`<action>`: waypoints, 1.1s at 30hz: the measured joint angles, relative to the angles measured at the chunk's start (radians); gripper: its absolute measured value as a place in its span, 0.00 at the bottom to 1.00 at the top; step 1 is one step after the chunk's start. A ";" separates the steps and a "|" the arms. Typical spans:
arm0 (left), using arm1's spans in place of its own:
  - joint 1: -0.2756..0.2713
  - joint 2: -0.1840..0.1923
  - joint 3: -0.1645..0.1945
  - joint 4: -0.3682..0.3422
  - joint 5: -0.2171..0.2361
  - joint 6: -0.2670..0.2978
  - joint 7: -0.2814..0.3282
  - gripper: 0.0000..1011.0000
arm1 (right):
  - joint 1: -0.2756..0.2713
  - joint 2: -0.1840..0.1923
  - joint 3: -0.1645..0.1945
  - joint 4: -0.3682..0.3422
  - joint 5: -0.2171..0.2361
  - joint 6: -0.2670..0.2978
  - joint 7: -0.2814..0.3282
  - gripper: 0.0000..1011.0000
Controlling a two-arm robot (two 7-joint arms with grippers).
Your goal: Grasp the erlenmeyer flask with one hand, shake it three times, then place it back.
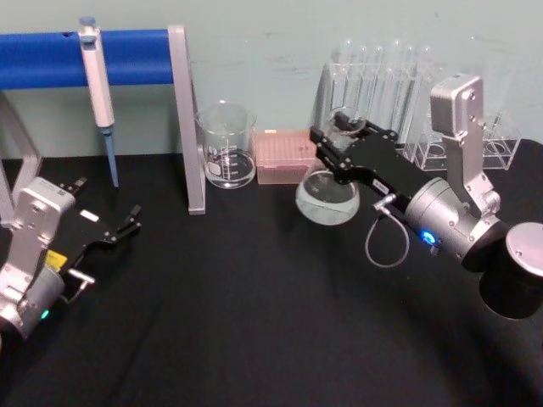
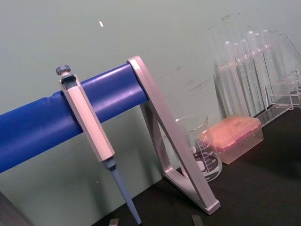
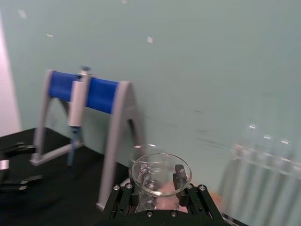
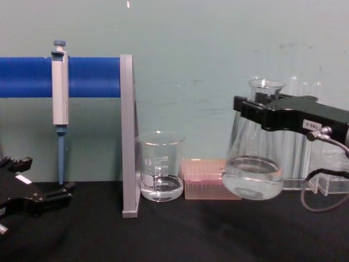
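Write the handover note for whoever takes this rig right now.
Right end effector: shut on the neck of the erlenmeyer flask.
Left end effector: open, parked low at the left of the table.
Flask: apparently held just off the table, slightly tilted, with clear liquid in its base. It is in front of the pink box, to the right of the beaker.
Done: grasp and lift.
Left: any remaining shakes (the count cannot be told from here), then set the flask back down.
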 joint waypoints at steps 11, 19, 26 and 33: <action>0.000 0.000 0.000 0.000 0.000 0.000 0.000 0.99 | -0.016 -0.039 0.056 0.010 -0.067 0.041 -0.142 0.44; 0.000 0.000 0.000 0.000 0.000 0.000 0.000 0.99 | -0.027 -0.067 0.096 0.015 -0.096 0.063 -0.203 0.44; 0.000 0.000 0.000 0.000 0.000 0.000 0.000 0.99 | -0.031 -0.085 0.121 0.020 -0.113 0.071 -0.218 0.44; 0.000 0.000 0.000 0.000 0.000 0.000 0.000 0.99 | -0.032 -0.095 0.131 0.026 -0.124 0.075 -0.210 0.44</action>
